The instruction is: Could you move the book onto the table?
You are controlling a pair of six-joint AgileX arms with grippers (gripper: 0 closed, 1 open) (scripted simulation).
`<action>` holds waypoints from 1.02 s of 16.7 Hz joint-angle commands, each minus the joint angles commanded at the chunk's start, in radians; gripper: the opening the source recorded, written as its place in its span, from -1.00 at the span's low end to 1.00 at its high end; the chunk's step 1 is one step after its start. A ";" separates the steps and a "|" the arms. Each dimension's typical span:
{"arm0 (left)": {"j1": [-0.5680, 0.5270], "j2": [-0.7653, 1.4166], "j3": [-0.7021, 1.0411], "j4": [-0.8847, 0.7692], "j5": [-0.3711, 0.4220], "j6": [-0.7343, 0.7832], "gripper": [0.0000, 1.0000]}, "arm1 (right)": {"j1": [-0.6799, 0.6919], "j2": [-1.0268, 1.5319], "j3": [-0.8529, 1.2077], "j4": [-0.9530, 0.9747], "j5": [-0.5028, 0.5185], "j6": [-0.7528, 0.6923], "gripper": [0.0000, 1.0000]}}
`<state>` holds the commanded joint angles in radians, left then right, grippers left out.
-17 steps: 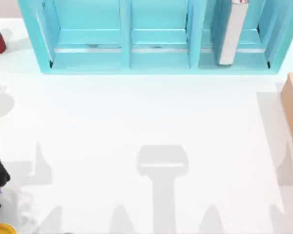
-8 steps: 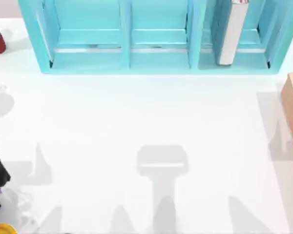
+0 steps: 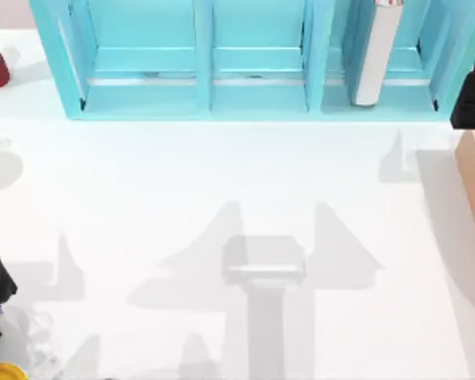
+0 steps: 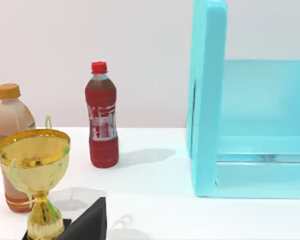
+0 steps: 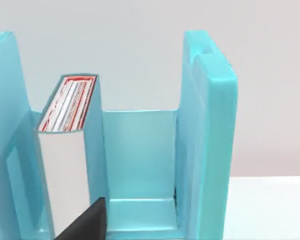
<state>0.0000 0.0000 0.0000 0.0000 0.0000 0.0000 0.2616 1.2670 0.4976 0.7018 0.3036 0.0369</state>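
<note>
i cannot tell how the right gripper (image 3: 473, 103) holds its fingers; it hovers at the table's (image 3: 222, 182) right edge, beside the shelf unit (image 3: 253, 95); the book (image 3: 374, 55) stands upright in the rightmost compartment; approach squarely, avoiding the shelf's side wall.

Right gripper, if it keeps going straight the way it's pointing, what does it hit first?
Probably the shelf unit's rightmost compartment. The right wrist view looks into its open space beside the upright book, so the right gripper would likely reach the back panel first, though depth is unclear.
</note>
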 joint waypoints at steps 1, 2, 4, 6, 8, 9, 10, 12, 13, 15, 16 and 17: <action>0.000 0.000 0.000 0.000 0.000 0.000 1.00 | 0.021 0.114 0.038 0.054 0.024 0.003 1.00; 0.000 0.000 0.000 0.000 0.000 0.000 1.00 | 0.042 0.223 0.075 0.107 0.047 0.006 1.00; 0.000 0.000 0.000 0.000 0.000 0.000 1.00 | 0.081 0.423 0.145 0.207 0.089 0.012 1.00; 0.000 0.000 0.000 0.000 0.000 0.000 1.00 | 0.116 0.589 0.209 0.297 0.127 0.019 1.00; 0.000 0.000 0.000 0.000 0.000 0.000 1.00 | 0.145 0.718 0.263 0.373 0.158 0.026 1.00; 0.000 0.000 0.000 0.000 0.000 0.000 1.00 | 0.157 0.768 0.286 0.405 0.170 0.029 1.00; 0.000 0.000 0.000 0.000 0.000 0.000 1.00 | 0.167 0.807 0.305 0.431 0.181 0.032 1.00; 0.000 0.000 0.000 0.000 0.000 0.000 1.00 | 0.179 0.856 0.331 0.466 0.194 0.037 1.00; 0.000 0.000 0.000 0.000 0.000 0.000 1.00 | 0.182 0.866 0.336 0.474 0.197 0.038 1.00; 0.000 0.000 0.000 0.000 0.000 0.000 1.00 | 0.182 0.867 0.337 0.475 0.198 0.038 1.00; 0.000 0.000 0.000 0.000 0.000 0.000 1.00 | 0.182 0.867 0.337 0.475 0.198 0.038 1.00; 0.000 0.000 0.000 0.000 0.000 0.000 1.00 | 0.182 0.867 0.337 0.475 0.198 0.038 1.00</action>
<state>0.0000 0.0000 0.0000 0.0000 0.0000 0.0000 0.4436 2.1336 0.8347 1.1763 0.5012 0.0747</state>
